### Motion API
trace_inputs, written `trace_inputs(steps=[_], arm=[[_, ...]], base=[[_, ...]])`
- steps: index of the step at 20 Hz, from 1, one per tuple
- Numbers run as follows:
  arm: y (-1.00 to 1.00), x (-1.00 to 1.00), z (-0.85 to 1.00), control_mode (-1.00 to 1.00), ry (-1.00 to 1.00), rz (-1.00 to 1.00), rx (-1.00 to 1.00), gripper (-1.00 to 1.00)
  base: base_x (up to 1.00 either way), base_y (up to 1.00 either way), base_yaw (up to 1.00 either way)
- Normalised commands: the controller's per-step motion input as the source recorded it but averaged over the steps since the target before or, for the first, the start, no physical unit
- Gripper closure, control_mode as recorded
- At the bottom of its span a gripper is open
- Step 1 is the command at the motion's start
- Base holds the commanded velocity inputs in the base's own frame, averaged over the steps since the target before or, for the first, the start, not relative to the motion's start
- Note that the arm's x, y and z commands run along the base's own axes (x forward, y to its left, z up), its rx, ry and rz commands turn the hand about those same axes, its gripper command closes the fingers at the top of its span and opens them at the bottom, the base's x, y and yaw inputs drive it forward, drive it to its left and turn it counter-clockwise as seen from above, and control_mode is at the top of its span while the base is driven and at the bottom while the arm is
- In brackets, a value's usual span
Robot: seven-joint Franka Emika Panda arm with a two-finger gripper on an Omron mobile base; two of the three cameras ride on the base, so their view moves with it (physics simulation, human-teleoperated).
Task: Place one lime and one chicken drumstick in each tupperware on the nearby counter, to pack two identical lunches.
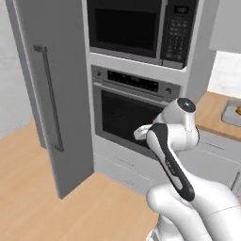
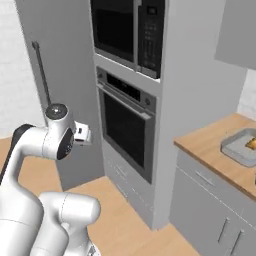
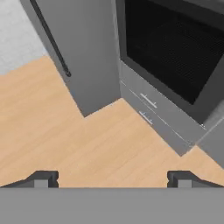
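A grey tupperware sits on the wood-brown counter at the far right; it also shows at the edge of the left base view as tupperware. Inside it, cut by the frame edge, lies an orange-brown chicken drumstick. The lime is out of view. My gripper is open, its two dark fingertips far apart with nothing between them. It hangs over bare wood floor in front of the oven, well left of the counter.
A built-in oven with a microwave above it stands straight ahead. A tall grey fridge door with a bar handle is to the left. Grey drawers sit under the oven. Grey cabinet fronts run below the counter.
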Motion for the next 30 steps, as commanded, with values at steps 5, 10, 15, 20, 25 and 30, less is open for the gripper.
trace_inputs(steps=[5,10,15,20,25,30], arm=[[0.00,0.00,0.00,1.00,0.00,0.00,0.00,-1.00],[0.00,0.00,0.00,1.00,0.00,0.00,0.00,-1.00],[0.00,0.00,0.00,1.00,0.00,0.00,0.00,-1.00],[0.00,0.00,0.00,1.00,0.00,0.00,0.00,-1.00],[0.00,0.00,0.00,1.00,0.00,0.00,0.00,-1.00],[0.00,0.00,0.00,1.00,0.00,0.00,0.00,-1.00]], base=[[-0.35,0.54,0.87],[-0.25,0.83,0.76],[0.48,0.96,0.47],[1.00,0.49,0.22],[1.00,0.40,0.04],[1.00,0.27,0.00]])
